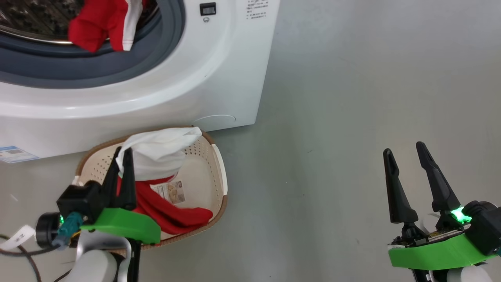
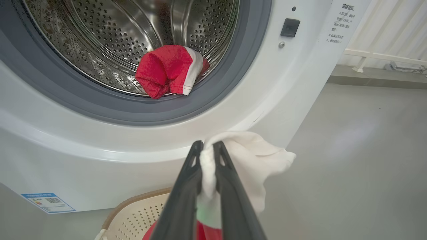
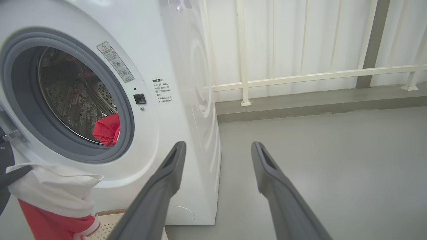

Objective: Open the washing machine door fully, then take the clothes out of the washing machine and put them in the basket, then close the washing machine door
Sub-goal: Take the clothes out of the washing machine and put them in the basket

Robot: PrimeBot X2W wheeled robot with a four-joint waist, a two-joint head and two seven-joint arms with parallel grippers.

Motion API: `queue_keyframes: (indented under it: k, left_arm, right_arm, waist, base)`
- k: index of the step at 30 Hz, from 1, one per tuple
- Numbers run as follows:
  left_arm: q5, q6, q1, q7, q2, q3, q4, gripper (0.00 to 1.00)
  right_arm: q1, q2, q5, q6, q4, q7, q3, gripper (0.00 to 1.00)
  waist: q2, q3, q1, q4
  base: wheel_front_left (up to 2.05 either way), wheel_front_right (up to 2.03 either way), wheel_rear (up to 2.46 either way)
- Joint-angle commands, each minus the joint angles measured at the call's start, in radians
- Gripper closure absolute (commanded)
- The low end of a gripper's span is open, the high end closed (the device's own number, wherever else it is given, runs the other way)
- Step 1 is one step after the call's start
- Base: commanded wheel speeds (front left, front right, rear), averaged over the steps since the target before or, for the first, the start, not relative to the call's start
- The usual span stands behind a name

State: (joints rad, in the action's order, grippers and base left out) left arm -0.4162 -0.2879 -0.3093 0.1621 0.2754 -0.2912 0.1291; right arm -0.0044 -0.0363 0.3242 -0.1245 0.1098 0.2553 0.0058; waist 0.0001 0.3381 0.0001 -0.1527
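The washing machine [image 1: 156, 98] stands at the upper left with its round opening uncovered; the washing machine door is out of view. One of the clothes, a red garment with a white stripe [image 2: 170, 70], lies at the front lip of the steel drum [image 2: 110, 36]. My left gripper [image 1: 123, 152] is shut on a white-and-red garment [image 1: 156, 152] above the basket [image 1: 199, 172]. The garment's red end [image 1: 168, 213] rests inside the basket. In the left wrist view white cloth is pinched between the fingers [image 2: 186, 186]. My right gripper [image 1: 404, 148] stands open and holds nothing, over bare floor to the right.
Grey floor [image 1: 352, 117] stretches to the right of the machine. A white railing [image 3: 300, 76] and a low kerb run behind it. The basket sits on the floor against the machine's front, below the opening. A cable [image 1: 23, 250] trails by my left arm.
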Motion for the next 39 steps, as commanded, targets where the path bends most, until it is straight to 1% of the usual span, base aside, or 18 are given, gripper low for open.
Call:
queue_keyframes:
  k: [1, 11, 15, 16, 27, 28, 36, 39]
  left_arm:
    - [-0.025, 0.022, -0.056, 0.022, -0.001, 0.038, 0.043, 1.00]
    - [-0.054, 0.092, -0.166, 0.069, -0.037, 0.032, 0.396, 1.00]
    - [-0.069, 0.119, -0.214, 0.079, -0.049, 0.038, 0.511, 1.00]
    - [-0.069, 0.119, -0.214, 0.079, -0.049, 0.038, 0.511, 1.00]
    - [-0.094, 0.178, -0.335, 0.077, -0.070, 0.031, 0.813, 1.00]
    - [-0.098, 0.186, -0.355, 0.077, -0.073, 0.032, 0.858, 1.00]
    - [-0.112, 0.212, -0.432, 0.079, -0.084, 0.032, 0.996, 1.00]
    - [-0.119, 0.222, -0.458, 0.064, -0.084, 0.032, 1.043, 1.00]
  right_arm:
    - [-0.020, -0.014, 0.002, -0.006, 0.024, 0.006, 0.023, 0.00]
    - [-0.033, -0.014, 0.004, -0.006, 0.015, 0.006, 0.032, 0.00]
    - [-0.039, -0.014, 0.007, -0.006, 0.015, 0.006, 0.041, 0.00]
    - [-0.039, -0.014, 0.007, -0.006, 0.015, 0.006, 0.041, 0.00]
    - [-0.059, -0.014, 0.014, -0.006, 0.009, 0.006, 0.056, 0.00]
    - [-0.063, -0.014, 0.016, -0.006, 0.008, 0.006, 0.060, 0.00]
    - [-0.085, -0.014, 0.017, -0.006, 0.008, 0.006, 0.075, 0.00]
    - [-0.093, -0.014, 0.019, -0.006, 0.002, 0.006, 0.085, 0.00]
  waist:
    - [-0.0001, 0.013, -0.0001, -0.009]
    - [-0.0001, 0.050, -0.0001, -0.031]
    - [-0.0001, 0.074, -0.0001, -0.041]
    - [-0.0001, 0.074, -0.0001, -0.041]
    - [-0.0001, 0.141, -0.0001, -0.063]
    - [-0.0001, 0.153, -0.0001, -0.066]
    - [-0.0001, 0.208, -0.0001, -0.076]
    - [-0.0001, 0.220, -0.0001, -0.083]
  base:
    - [0.00, 0.00, 0.00]
    - [0.00, 0.00, 0.00]
    - [0.00, 0.00, 0.00]
    - [0.00, 0.00, 0.00]
    - [0.00, 0.00, 0.00]
    - [0.00, 0.00, 0.00]
    - [0.00, 0.00, 0.00]
    - [0.00, 0.00, 0.00]
